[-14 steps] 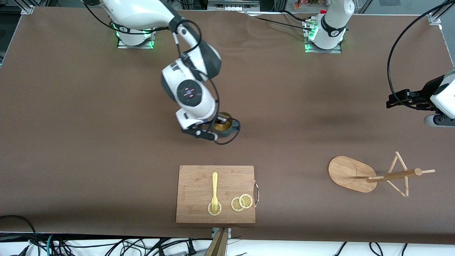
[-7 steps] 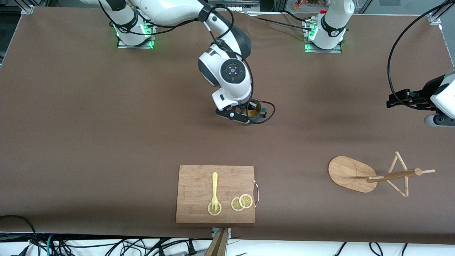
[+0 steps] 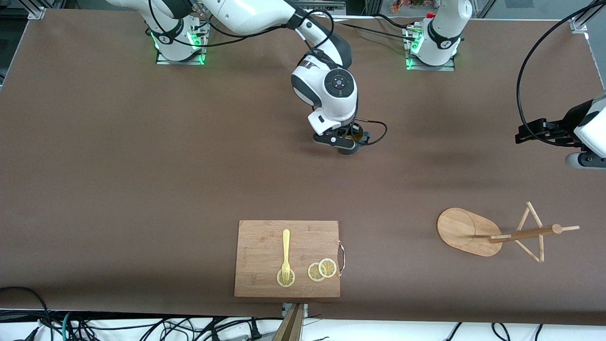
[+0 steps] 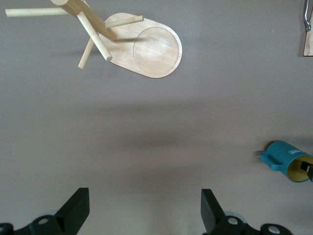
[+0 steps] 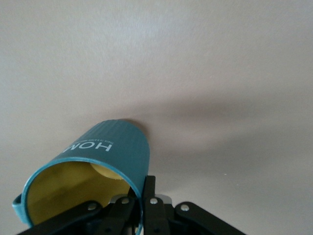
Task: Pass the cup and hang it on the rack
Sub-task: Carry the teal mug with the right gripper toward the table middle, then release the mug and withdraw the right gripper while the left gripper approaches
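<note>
Cup (image 5: 93, 169), small, teal and ribbed, hangs tilted from my right fingers (image 5: 142, 200), pinched on its rim above the counter (image 3: 142, 166). It looks light, rigid, slick and breakable. My left fingers (image 4: 142, 210) wait spread near the rack (image 3: 492, 234).

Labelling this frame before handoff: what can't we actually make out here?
- Front view: the cup is mostly covered by the right arm's wrist over the table's middle; its handle just shows at the right.
- Right wrist view: the cup's handle is partly hidden behind its body; the right end effector grips its rim.
- Left wrist view: the rack pole's tip is cropped; the left end effector waits, open.
</note>
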You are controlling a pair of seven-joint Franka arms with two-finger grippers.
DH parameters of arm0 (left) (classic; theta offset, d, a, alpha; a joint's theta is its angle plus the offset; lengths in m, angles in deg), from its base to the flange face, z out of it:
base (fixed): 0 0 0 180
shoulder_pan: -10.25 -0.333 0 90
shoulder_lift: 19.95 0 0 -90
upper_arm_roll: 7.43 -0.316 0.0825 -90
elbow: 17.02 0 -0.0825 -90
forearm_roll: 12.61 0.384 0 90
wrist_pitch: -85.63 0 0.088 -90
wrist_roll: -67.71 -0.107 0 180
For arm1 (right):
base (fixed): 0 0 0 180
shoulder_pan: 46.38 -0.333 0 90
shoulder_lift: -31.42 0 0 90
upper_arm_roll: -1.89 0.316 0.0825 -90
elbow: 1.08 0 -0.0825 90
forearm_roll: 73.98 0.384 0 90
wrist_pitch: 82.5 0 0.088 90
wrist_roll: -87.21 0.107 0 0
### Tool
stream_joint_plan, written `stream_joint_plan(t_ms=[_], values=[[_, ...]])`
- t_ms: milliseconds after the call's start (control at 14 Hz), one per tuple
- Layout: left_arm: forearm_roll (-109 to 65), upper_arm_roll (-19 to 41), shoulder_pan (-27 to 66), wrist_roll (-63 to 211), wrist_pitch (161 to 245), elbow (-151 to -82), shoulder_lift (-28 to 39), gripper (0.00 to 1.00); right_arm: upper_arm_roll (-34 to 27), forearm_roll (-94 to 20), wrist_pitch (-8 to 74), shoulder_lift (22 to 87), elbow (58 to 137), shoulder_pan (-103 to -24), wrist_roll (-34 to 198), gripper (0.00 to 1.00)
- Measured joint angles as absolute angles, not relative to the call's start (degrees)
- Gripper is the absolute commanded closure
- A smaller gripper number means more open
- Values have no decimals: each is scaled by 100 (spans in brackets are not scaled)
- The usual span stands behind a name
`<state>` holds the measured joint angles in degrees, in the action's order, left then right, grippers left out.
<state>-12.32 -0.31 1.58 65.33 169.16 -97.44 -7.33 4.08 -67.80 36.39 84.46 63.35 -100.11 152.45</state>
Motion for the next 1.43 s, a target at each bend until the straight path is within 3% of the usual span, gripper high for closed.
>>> stream_joint_plan(t_ms=[143, 214, 357, 429, 714, 786, 857, 1143, 1429], values=[[-1232, -31, 158, 6533, 16910, -9744, -733, 0, 392, -6782, 3686, 8478, 6333, -10028, 15261, 100], [-1232, -31, 158, 6534, 16903, -9744, -733, 0, 375, -6782, 3688, 8480, 6332, -10027, 15261, 93], [-1232, -31, 158, 6533, 16883, -9744, -733, 0, 354, -6804, 3703, 8515, 6332, -10027, 15263, 63], [-1232, -31, 159, 6502, 16827, -9745, -733, 0, 353, -6847, 3759, 8545, 6332, -10027, 15267, 55], [-1256, -32, 159, 5237, 16427, -9814, -731, 0, 339, -6887, 3866, 8584, 6262, -10027, 15361, 34], [-1313, -36, 151, 4938, 16399, -9873, -726, 0, 324, -6887, 3856, 8562, 6186, -10022, 15372, 6], [-1361, -40, 144, 4629, 16380, -9967, -723, 0, 310, -6887, 3782, 8494, 6103, -10007, 15382, 0], [-1400, -43, 140, 3091, 16371, -10455, -715, 0, 212, -6890, 2886, 7615, 5911, -9749, 15397, 0], [-1963, -30, 151, 1444, 17022, -11325, -689, 0, 108, -6907, 1676, 6336, 5886, -8561, 14839, 0]])
